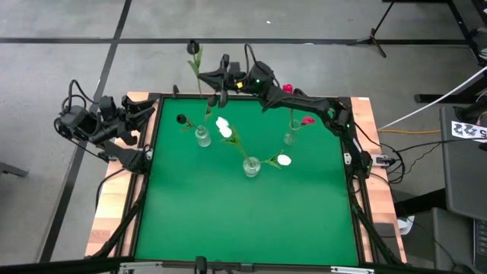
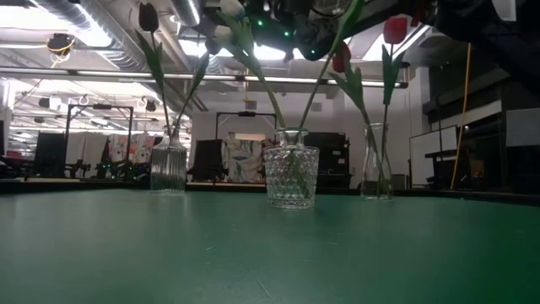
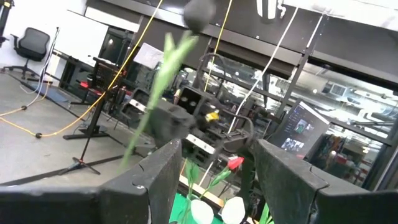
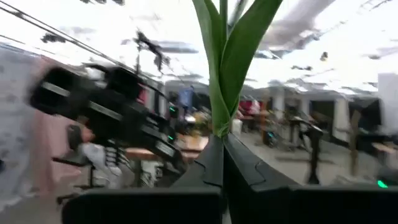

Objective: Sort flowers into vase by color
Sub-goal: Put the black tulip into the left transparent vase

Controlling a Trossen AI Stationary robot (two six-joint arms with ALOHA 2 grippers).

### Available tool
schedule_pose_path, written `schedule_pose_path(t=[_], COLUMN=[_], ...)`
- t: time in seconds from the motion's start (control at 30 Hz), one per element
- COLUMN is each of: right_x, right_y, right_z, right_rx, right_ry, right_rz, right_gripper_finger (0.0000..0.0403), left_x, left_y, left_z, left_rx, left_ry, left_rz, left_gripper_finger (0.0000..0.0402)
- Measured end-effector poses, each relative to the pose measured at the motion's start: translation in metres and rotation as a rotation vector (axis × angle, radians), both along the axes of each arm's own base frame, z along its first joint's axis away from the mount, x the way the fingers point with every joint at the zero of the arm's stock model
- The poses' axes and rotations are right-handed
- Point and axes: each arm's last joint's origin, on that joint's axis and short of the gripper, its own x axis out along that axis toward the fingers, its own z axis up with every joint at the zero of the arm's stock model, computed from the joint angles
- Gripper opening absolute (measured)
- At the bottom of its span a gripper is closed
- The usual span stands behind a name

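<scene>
The right end effector [image 1: 221, 97], at the upper middle of the high view, is clamped on a near-black tulip [image 1: 193, 48], whose stem runs up-frame. The ribbed vase [image 1: 202, 137] with a dark tulip lies just below-left. The left end effector [image 1: 144, 114], fingers spread, waits upper left.

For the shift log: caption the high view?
Right hand holds a dark-headed artificial tulip above three glass vases on the green table.
</scene>
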Motion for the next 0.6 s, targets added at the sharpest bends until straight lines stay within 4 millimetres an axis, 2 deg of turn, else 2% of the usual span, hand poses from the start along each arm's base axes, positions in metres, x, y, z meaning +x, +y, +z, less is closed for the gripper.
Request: schedule_pose_path(t=[0.2,0.6], right_x=[0.001,0.007], right_y=[-0.009,-0.009], right_z=[-0.011,-0.031], right_rx=[0.008,0.05], right_ry=[0.114,0.299], right_rz=[-0.041,-0.101], right_gripper_finger=[0.0,0.0], left_x=[0.0,0.0], left_y=[0.0,0.0], left_z=[0.0,0.0], left_rx=[0.0,0.0], left_ry=[0.0,0.0], left_rz=[0.0,0.001], left_gripper_finger=[0.02,0.02])
